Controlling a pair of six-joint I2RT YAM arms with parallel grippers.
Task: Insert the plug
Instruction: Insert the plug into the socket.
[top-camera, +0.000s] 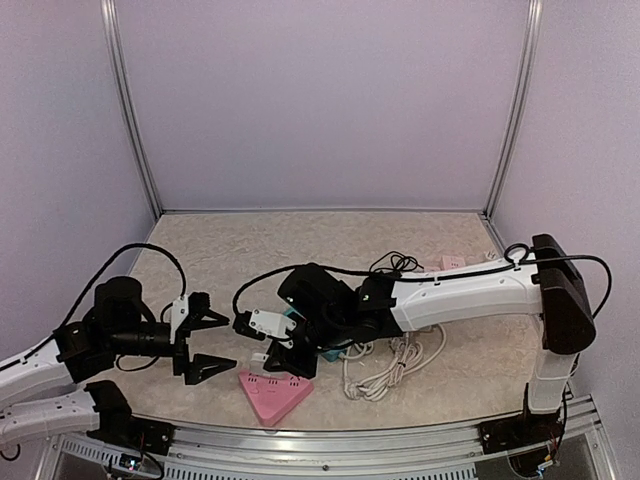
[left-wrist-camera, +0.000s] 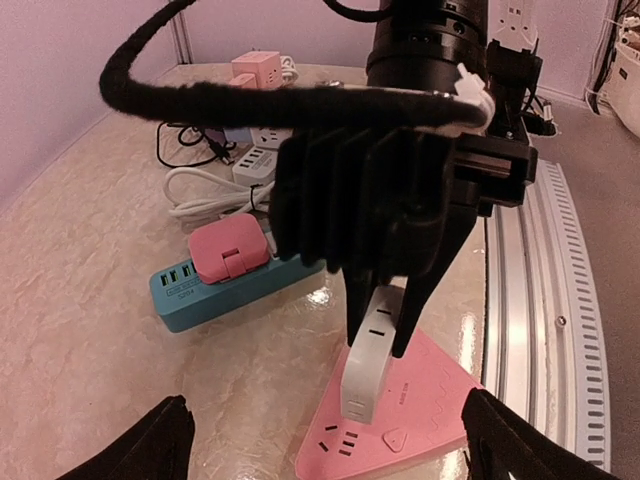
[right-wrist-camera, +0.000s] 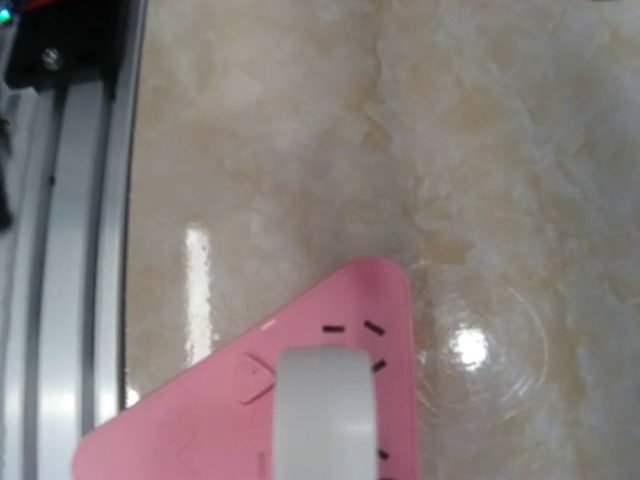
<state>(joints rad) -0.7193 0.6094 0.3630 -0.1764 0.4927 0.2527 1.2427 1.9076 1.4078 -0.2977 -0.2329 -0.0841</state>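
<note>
A white plug (left-wrist-camera: 368, 360) hangs tilted over a pink triangular power strip (left-wrist-camera: 420, 425) lying on the table near the front rail. My right gripper (left-wrist-camera: 383, 325) is shut on the plug's upper part, black fingers on either side. The plug's lower end is just above the strip's socket slots (left-wrist-camera: 345, 438); contact cannot be told. In the right wrist view the plug (right-wrist-camera: 325, 415) covers part of the pink strip (right-wrist-camera: 190, 425), and my fingers are out of that view. My left gripper (top-camera: 207, 345) stands open to the left of the strip, holding nothing.
A blue power strip (left-wrist-camera: 215, 295) with a pink adapter (left-wrist-camera: 228, 248) on it lies behind the pink one. White coiled cables (top-camera: 385, 372), more white sockets (left-wrist-camera: 258, 160) and pink cube sockets (left-wrist-camera: 255, 68) lie farther back. A metal rail (left-wrist-camera: 525, 300) runs along the near edge.
</note>
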